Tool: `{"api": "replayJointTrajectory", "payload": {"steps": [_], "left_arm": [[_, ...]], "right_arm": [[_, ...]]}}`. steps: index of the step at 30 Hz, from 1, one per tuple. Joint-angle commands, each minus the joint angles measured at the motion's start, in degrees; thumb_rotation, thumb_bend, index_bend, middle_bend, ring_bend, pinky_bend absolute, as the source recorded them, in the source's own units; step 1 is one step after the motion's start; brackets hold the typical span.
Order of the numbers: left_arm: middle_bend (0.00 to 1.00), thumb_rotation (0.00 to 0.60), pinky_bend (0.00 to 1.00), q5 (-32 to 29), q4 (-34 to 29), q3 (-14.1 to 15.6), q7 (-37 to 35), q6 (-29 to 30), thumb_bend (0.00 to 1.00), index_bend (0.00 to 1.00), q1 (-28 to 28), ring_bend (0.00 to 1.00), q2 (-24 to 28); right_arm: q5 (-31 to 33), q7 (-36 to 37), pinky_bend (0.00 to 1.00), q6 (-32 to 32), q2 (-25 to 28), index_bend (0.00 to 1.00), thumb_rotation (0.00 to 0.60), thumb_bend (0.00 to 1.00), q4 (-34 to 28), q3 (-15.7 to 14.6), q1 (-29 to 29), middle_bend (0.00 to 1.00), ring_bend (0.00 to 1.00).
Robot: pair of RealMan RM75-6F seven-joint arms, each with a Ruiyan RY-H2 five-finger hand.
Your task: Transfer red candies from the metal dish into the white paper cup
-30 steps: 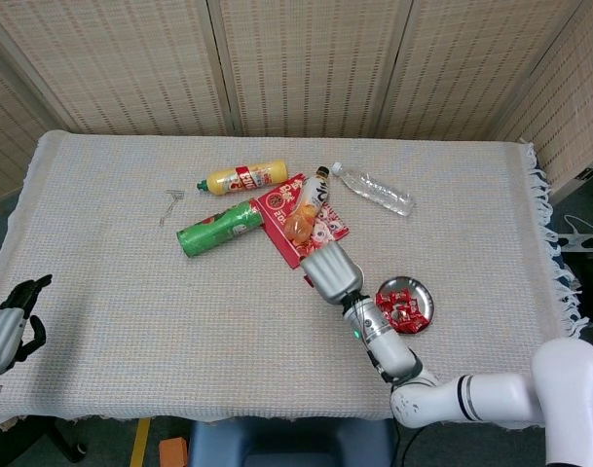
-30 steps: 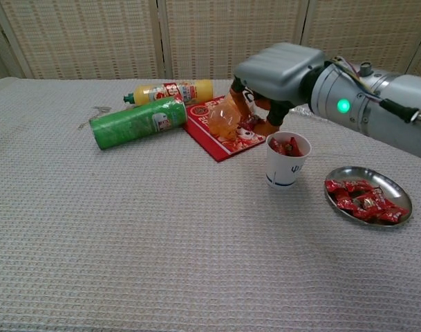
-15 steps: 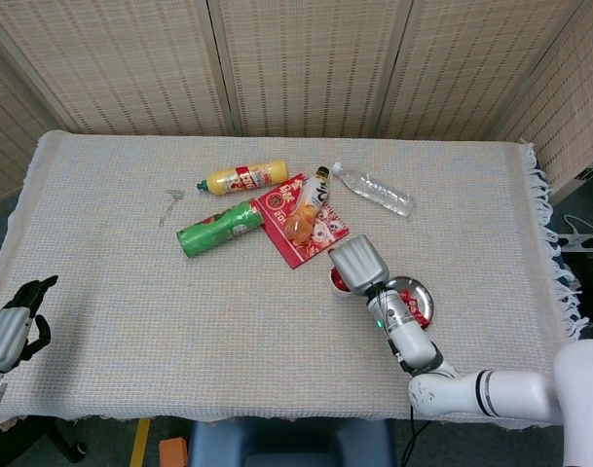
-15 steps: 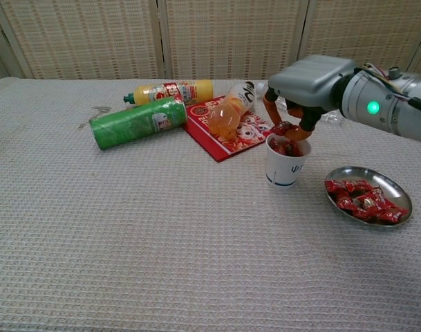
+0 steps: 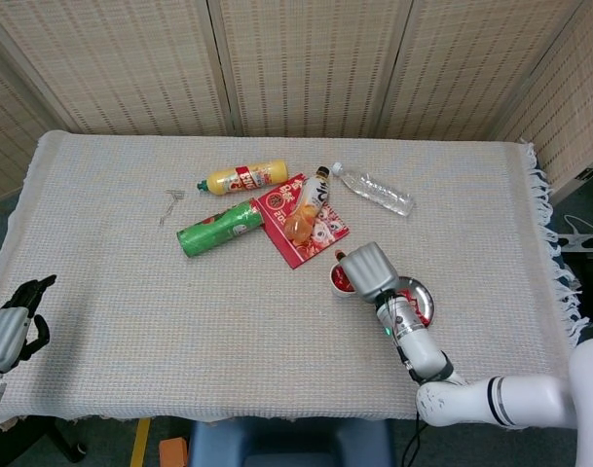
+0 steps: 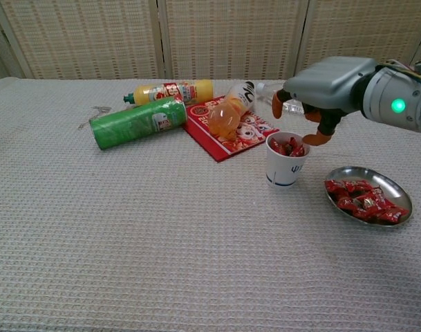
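Hovering empty with fingers apart just above the white paper cup (image 6: 287, 160), the right hand (image 6: 314, 104) could clip its rim and spill the red candies (image 6: 287, 146) when swinging right to the metal dish (image 6: 397, 187).

In the head view the right hand (image 5: 371, 269) covered part of the white paper cup (image 5: 341, 280), so that only a sliver of its rim and red contents showed, and the forearm lay across the near edge of the metal dish (image 5: 418, 300). The left hand (image 5: 14, 326) sat at the frame's lower left corner, its arm cut off by the edge (fingers dark and too small to judge). In the chest view the right arm ran out of the right border, the left hand did not appear, and the clear bottle (image 6: 264, 88) lay mostly behind the hand.
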Motion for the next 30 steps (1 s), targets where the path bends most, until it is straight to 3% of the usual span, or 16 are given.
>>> {"api": "replayJointTrajectory", "payload": {"steps": [1,4,8,12,16,20,30], "left_arm": [[0.10,0.600,0.29,0.44,0.00,0.10,-0.99,-0.01,0.77,0.05,-0.05,0.06,0.06],[0.10,0.600,0.29,0.83,0.36,0.28,-1.17,-0.24,0.64,0.05,-0.24,0.06,-0.10],[0.10,0.600,0.29,0.92,0.36,0.36,-1.07,-0.45,0.60,0.05,-0.37,0.06,-0.24],[0.10,0.600,0.29,0.67,0.33,0.45,-0.13,-0.94,0.56,0.05,-0.58,0.06,-0.74],[0.10,0.600,0.29,0.55,0.23,0.44,0.16,-0.89,0.52,0.05,-0.57,0.06,-0.80],[0.10,0.600,0.29,0.62,0.31,0.55,0.20,-1.09,0.51,0.05,-0.67,0.06,-0.87],[0.10,0.600,0.29,0.19,0.63,0.45,-0.23,-1.61,0.50,0.05,-0.86,0.06,-0.91]], "right_arm": [[-6.93,7.72,1.00,2.63,3.72,0.26,0.600,0.28,-2.21,-1.23,-4.43,0.93,0.80],[-10.04,10.84,1.00,2.92,5.65,0.26,0.600,0.28,-1.95,-3.55,-7.14,0.93,0.78],[-11.33,12.33,1.00,2.52,6.31,0.30,0.600,0.28,-1.41,-4.72,-8.32,0.93,0.78],[-14.18,15.22,1.00,0.24,6.69,0.36,0.600,0.28,1.78,-9.14,-11.67,0.93,0.78],[-14.39,15.18,1.00,-1.52,4.94,0.41,0.600,0.28,5.44,-10.83,-13.19,0.93,0.78],[-13.02,14.99,1.00,-3.57,2.52,0.43,0.600,0.28,9.65,-11.07,-14.01,0.93,0.78],[-12.58,17.97,1.00,-7.22,-2.11,0.43,0.600,0.28,18.14,-8.03,-14.40,0.93,0.79]]}}
